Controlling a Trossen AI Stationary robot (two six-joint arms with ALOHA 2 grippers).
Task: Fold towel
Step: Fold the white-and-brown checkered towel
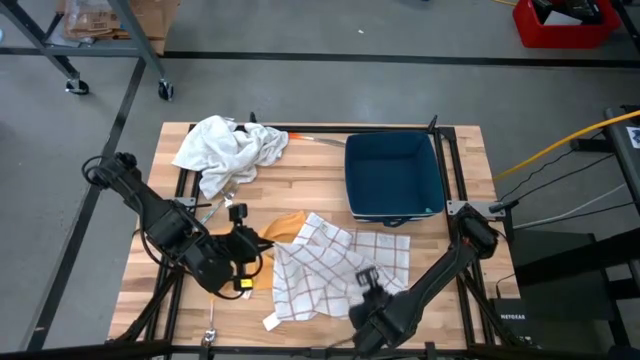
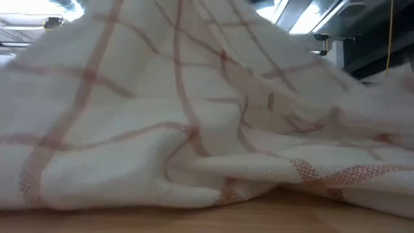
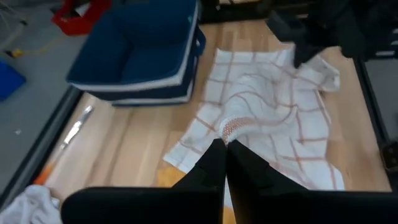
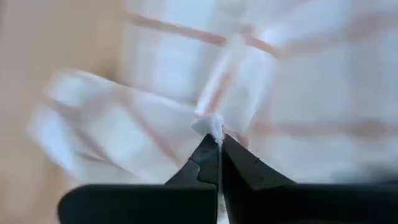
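A white towel (image 1: 335,262) with red checks lies crumpled on the wooden table (image 1: 320,160), near its front middle. It fills the low view (image 2: 194,116). My left gripper (image 1: 264,246) is shut on the towel's left edge. My right gripper (image 1: 366,279) is shut on the towel near its front right part. In the left wrist view the right arm (image 3: 323,31) stands over the towel's far side. My left gripper pinches a bunched bit of the towel's edge (image 3: 231,128) between its two shut fingers, coming slanting down from the table's left. The towel spreads away from the fingers and lies on the table beyond them. My right gripper pinches a small raised tuft of the towel (image 4: 215,126) between its fingertips, from above, pointing steeply down. The cloth around the tuft hangs down to the table.
A plain white cloth (image 1: 230,148) lies bunched at the far left of the table. A dark blue bin (image 1: 393,178) stands at the far right. An orange thing (image 1: 284,224) shows from under the towel's left corner. Bare wood lies between the bin and the white cloth.
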